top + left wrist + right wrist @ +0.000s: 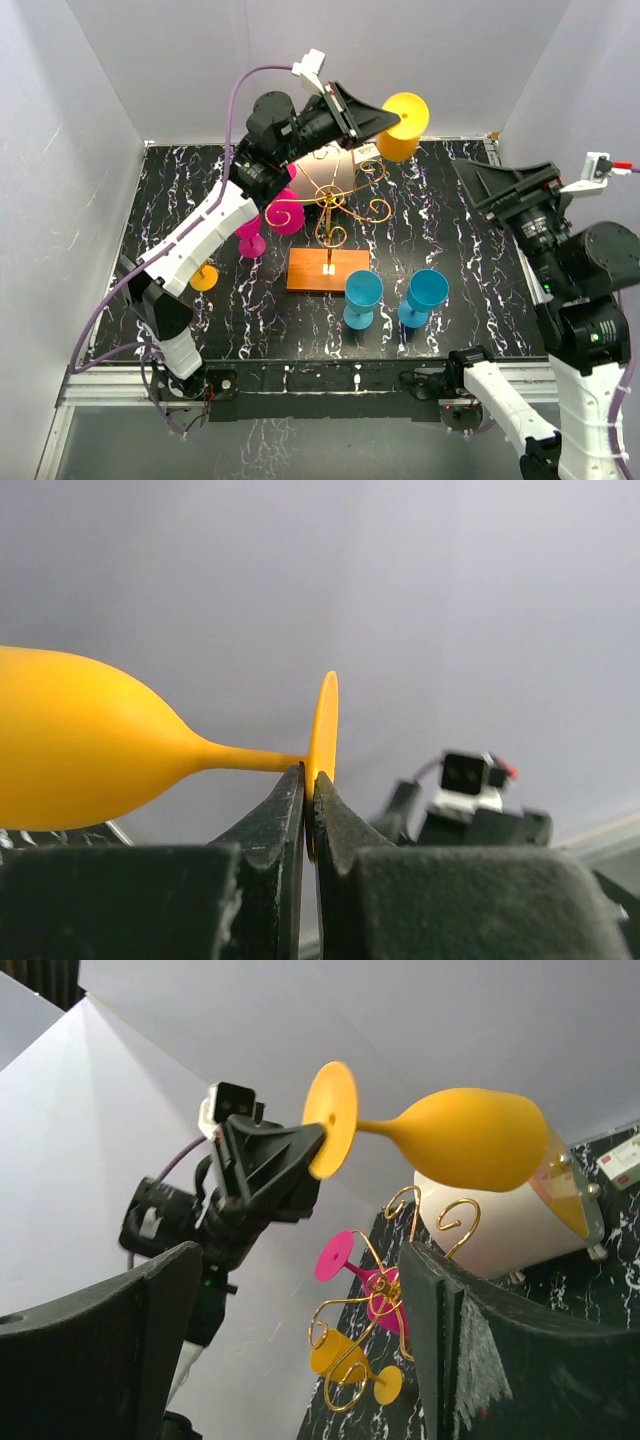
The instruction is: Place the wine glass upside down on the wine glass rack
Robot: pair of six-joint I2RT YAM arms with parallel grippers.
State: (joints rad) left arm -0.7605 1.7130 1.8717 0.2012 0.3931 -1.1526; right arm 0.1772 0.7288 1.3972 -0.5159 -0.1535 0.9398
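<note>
My left gripper (383,118) is shut on the foot of a yellow wine glass (405,128), held high over the back of the table. The left wrist view shows the jaws (310,775) pinching the round foot's edge, and the glass (90,745) lies level with its bowl to the left. The wine glass rack (335,205), gold scroll wire on an orange-brown wooden base, stands below it at mid-table. My right gripper (490,185) hangs open at the right, apart from the glass. Between its fingers (300,1330) I see the glass (470,1140) and the rack (400,1290).
A white cylinder-shaped box (325,170) stands behind the rack. One pink glass stands left of the rack, another hangs upside down on its left side, a small yellow one (204,277) lies further left, and two blue glasses (362,298) (424,296) stand upright in front.
</note>
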